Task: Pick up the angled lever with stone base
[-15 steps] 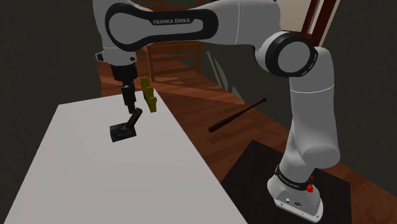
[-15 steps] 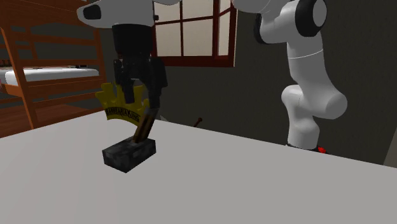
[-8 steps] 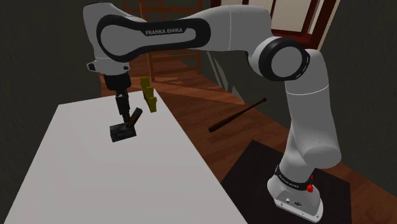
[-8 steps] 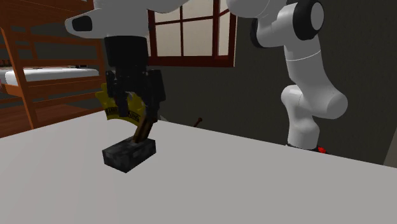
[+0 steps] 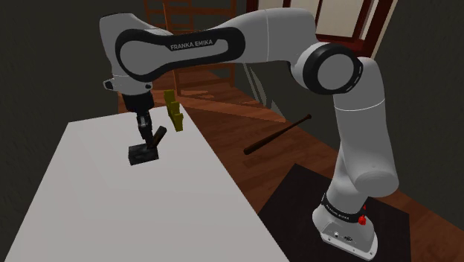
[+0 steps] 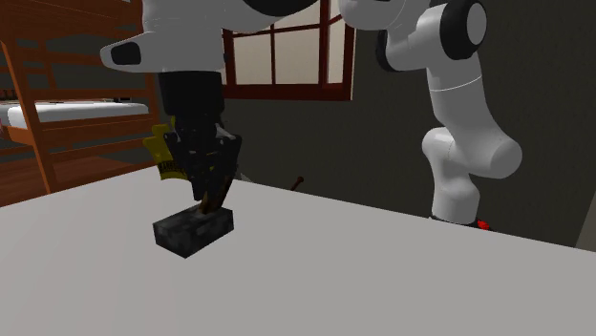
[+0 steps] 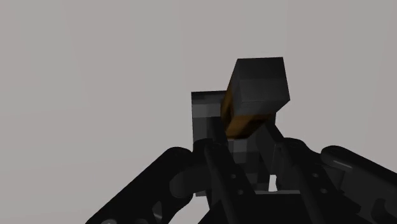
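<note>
The one all-black pincer point(image 5: 144, 137) point(image 6: 207, 191) point(image 7: 247, 156) pointed straight down, and its two fingers were clamped together on the shaft of the single brown angled lever point(image 5: 157, 135) point(image 6: 209, 204) point(image 7: 254, 89). The one dark grey stone base point(image 5: 141, 155) point(image 6: 194, 231) point(image 7: 205, 118) under that lever sat flat on the plain white desk point(image 5: 134, 208) point(image 6: 334, 277) point(image 7: 95, 76), near its far edge in the shoulder view. The lever's long axis was tilted rather than upright. It rose from the base and leaned toward the shoulder view's right, and its dark blocky tip, seen in the wrist view, stood up past the fingertips. The base was an oblong block, and in the second exterior view its long side ran from lower left to upper right. One mustard-yellow jagged ornament point(image 5: 175, 112) point(image 6: 158, 153) stood on the desk just beyond the lever, apart from it. One dark baseball bat point(image 5: 276, 135) point(image 6: 298, 181) lay well off the desk on the brown wooden floor point(image 5: 230, 160). A single white arm point(image 5: 245, 37) reached across from the shoulder view's lower right.
</note>
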`<act>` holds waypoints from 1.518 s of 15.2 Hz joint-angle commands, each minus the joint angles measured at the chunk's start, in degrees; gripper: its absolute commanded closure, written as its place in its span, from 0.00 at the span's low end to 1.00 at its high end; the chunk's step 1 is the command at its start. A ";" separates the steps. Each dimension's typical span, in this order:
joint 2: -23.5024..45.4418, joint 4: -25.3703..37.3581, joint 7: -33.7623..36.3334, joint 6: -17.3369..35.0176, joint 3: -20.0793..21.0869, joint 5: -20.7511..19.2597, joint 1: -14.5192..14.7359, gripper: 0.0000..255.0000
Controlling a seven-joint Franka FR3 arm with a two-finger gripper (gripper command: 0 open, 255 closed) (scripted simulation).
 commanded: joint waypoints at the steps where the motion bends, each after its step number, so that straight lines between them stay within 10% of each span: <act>1: 0.04 -0.06 0.00 0.02 -0.02 -0.01 -0.01 1.00; 23: 4.28 18.50 0.32 -14.30 0.00 -1.06 2.00 1.00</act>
